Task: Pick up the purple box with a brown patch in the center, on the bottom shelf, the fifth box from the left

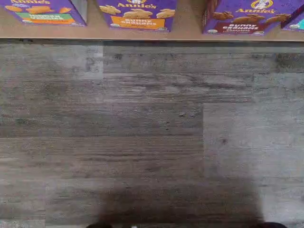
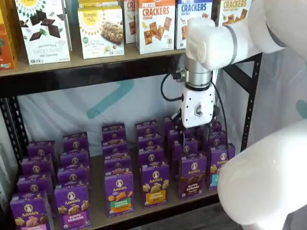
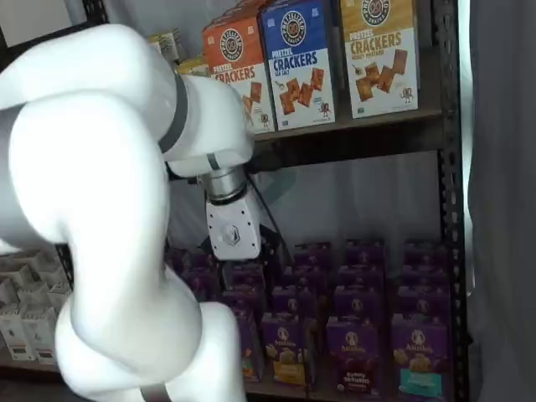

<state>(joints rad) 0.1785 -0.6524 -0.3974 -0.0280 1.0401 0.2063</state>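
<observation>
Two black fingers of the gripper (image 2: 196,134) stand apart with nothing between them, higher than the purple box (image 2: 193,177) and clear of it. That box stands upright at the front edge of the bottom shelf (image 2: 97,188), its brown band facing outward, between neighbouring purple cartons.

A small purple box (image 2: 194,177) with a round white logo, dark brown cookie picture and brown "Bunny Grahams" band stands upright at the front edge of the brown bottom shelf (image 2: 144,213), also seen in a shelf view (image 3: 353,351) and from above in the wrist view (image 1: 247,16).
</observation>
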